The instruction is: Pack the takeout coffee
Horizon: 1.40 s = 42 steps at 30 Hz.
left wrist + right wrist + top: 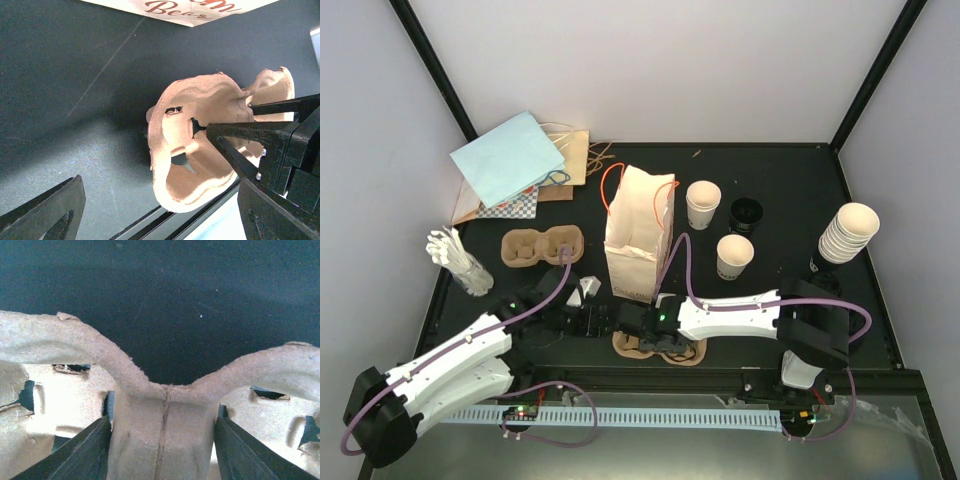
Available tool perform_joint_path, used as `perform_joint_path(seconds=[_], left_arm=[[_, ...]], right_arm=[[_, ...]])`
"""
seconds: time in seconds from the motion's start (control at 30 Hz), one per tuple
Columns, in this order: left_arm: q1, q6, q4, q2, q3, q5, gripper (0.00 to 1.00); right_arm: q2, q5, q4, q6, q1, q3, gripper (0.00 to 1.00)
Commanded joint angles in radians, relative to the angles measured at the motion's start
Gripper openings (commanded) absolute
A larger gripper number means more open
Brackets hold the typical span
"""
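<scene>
At the far left of the black table (790, 180), a clear holder of white sticks (460, 262) is standing near the edge. Behind it a pale blue bag (508, 157) is lying flat over some brown paper bags (582, 155). A brown pulp tray (541, 246) with two wells is sitting just right of the sticks, and both wells are showing bare. In front of that tray the left arm is reaching in low over the table. The left gripper (159, 192) is hovering with its fingers (50, 212) spread wide and gripping nothing, and it is facing a second pulp tray (660, 350). This second tray is lying at the near edge of the table, just in front of the printed paper bag (638, 240) with orange handles, which is standing upright at the middle. The right gripper (162, 422) is sitting over the second tray. Its fingers (85, 452) are straddling the narrow bridge between the two wells, one on each side and right up against its edges, but I cannot tell whether they are squeezing it. To the right of the printed bag, a cream-white paper cup (703, 203) is standing open-topped on the table. A second paper cup (734, 256) is standing nearer and slightly further right, and both are well apart from either tray. A black lid (747, 212) is lying close beside them. Further right, a stack of cups (848, 233) is standing near the table's right edge.
</scene>
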Motion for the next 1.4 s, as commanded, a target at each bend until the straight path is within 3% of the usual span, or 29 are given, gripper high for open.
perform_joint_path(seconds=[0.0, 0.1, 0.33, 1.0, 1.23, 1.37], left_arm=[[0.009, 0.016, -0.016, 0.006, 0.017, 0.020, 0.86], [0.008, 0.021, -0.028, 0.005, 0.028, 0.015, 0.86], [0.011, 0.032, -0.053, 0.012, 0.059, 0.002, 0.86], [0.071, 0.101, -0.224, -0.034, 0.227, -0.105, 0.86], [0.076, 0.084, -0.207, -0.055, 0.216, -0.113, 0.86], [0.077, 0.084, -0.206, -0.044, 0.216, -0.101, 0.86]], right_arm=[[-0.017, 0.026, 0.006, -0.003, -0.007, -0.009, 0.57], [-0.039, 0.037, -0.003, -0.013, -0.007, -0.006, 0.52], [-0.117, 0.064, -0.037, -0.044, -0.007, 0.003, 0.52], [-0.377, 0.061, -0.002, -0.339, -0.007, -0.028, 0.53], [-0.274, 0.060, -0.107, -0.215, -0.009, 0.014, 0.73], [-0.194, 0.028, -0.127, -0.105, -0.007, 0.033, 0.76]])
